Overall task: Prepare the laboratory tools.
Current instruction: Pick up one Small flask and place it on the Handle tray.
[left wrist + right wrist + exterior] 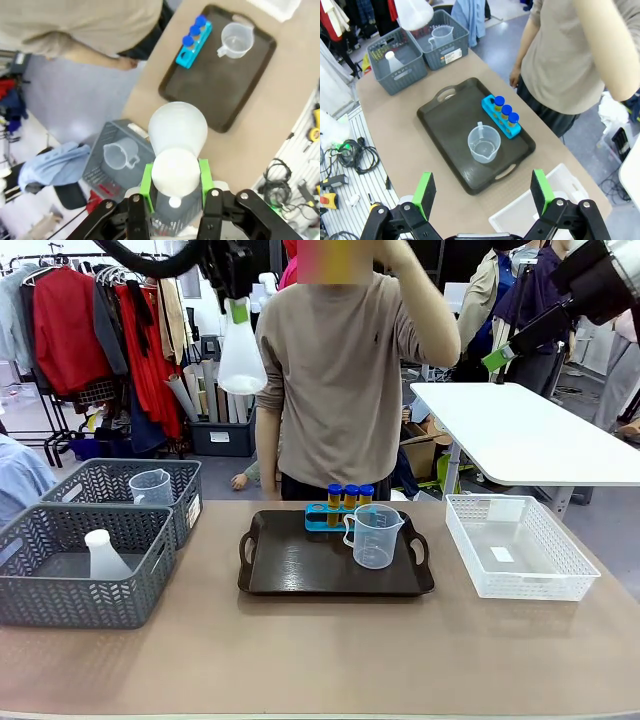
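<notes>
Pads of the left gripper (175, 175) pinch the white conical flask (242, 355) by its neck, held high over by the grey baskets (80, 600). Mid-table, beaker (375, 537) and blue-capped tubes (350, 495) stand on the dark tray (300, 565); the right gripper (483, 192) hangs spread wide, apparently empty.

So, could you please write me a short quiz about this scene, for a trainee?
1. How many blue-capped tubes stand in the rack on the tray?
2. True or false: the flask in the left jaws rests on the tray.
3. On the tray, which stands nearer the white basket? A) the rack B) the measuring jug
Key: 1) three; 2) false, it hangs high in the air; 3) B.
</notes>
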{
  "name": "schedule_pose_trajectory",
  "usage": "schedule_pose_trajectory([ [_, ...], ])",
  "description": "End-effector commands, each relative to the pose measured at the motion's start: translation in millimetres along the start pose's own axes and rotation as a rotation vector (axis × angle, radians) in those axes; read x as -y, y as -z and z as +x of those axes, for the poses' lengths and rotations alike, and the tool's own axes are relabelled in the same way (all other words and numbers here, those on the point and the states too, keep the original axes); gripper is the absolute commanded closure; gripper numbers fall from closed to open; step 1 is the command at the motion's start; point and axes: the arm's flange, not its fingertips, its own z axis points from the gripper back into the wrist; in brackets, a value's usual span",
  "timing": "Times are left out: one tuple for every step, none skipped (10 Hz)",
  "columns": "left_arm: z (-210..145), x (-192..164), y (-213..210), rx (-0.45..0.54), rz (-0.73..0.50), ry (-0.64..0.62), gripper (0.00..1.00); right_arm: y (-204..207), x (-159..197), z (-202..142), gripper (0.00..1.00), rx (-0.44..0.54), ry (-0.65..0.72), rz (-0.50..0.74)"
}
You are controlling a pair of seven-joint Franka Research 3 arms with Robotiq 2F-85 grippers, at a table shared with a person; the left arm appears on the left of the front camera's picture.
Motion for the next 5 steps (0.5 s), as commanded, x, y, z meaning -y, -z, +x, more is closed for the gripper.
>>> schedule_pose_trajectory([
  [-3, 6, 11, 0.026, -0.039, 0.041, 1.0, -1, 0, 1, 0.0, 0.02, 0.001, 0.014],
  [1, 6, 21, 0.029, -0.059, 0.052, 1.0, -1, 0, 1, 0.0, 0.02, 0.001, 0.014],
  [2, 9, 27, 0.013, -0.079, 0.05, 1.0, -1, 0, 1, 0.0, 0.02, 0.001, 0.014],
  [1, 7, 27, 0.015, -0.079, 0.046, 1.0, -1, 0, 1, 0.0, 0.02, 0.001, 0.014],
  [0, 7, 25, 0.015, -0.076, 0.042, 1.0, -1, 0, 1, 0.0, 0.02, 0.001, 0.014],
])
